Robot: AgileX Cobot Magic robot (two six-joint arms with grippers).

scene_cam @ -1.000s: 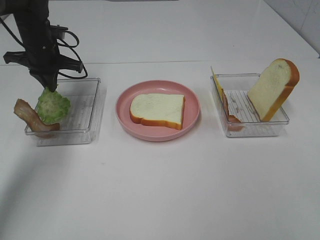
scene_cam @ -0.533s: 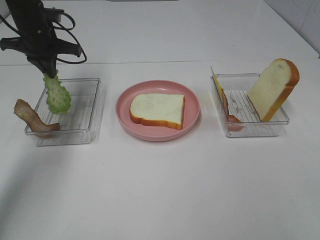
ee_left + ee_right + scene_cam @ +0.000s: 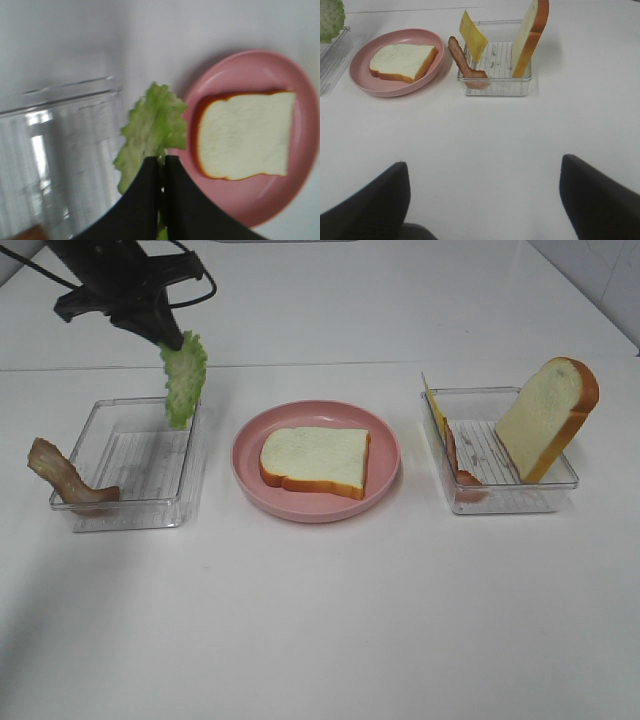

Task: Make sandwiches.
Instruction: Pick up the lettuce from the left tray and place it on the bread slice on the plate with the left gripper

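My left gripper [image 3: 168, 337] is shut on a ruffled green lettuce leaf [image 3: 184, 376], which hangs in the air over the right rim of the left clear tray [image 3: 130, 502]. In the left wrist view the shut fingertips [image 3: 161, 172] pinch the lettuce [image 3: 152, 127] beside the pink plate [image 3: 305, 95]. A white bread slice [image 3: 314, 460] with orange-brown crust lies flat on the plate [image 3: 250, 475]. My right gripper [image 3: 482, 200] is open above bare table in front of the right tray [image 3: 495, 89]; the exterior view does not show it.
A brown bacon strip [image 3: 60, 476] drapes over the left tray's left edge. The right tray [image 3: 505, 502] holds an upright bread slice [image 3: 548, 418], a bacon strip [image 3: 456, 466] and a yellow cheese slice [image 3: 433, 406]. White table lies all around.
My left gripper has lifted the lettuce out of the left tray and carried it up and to the right, toward the plate. Nothing else has moved.
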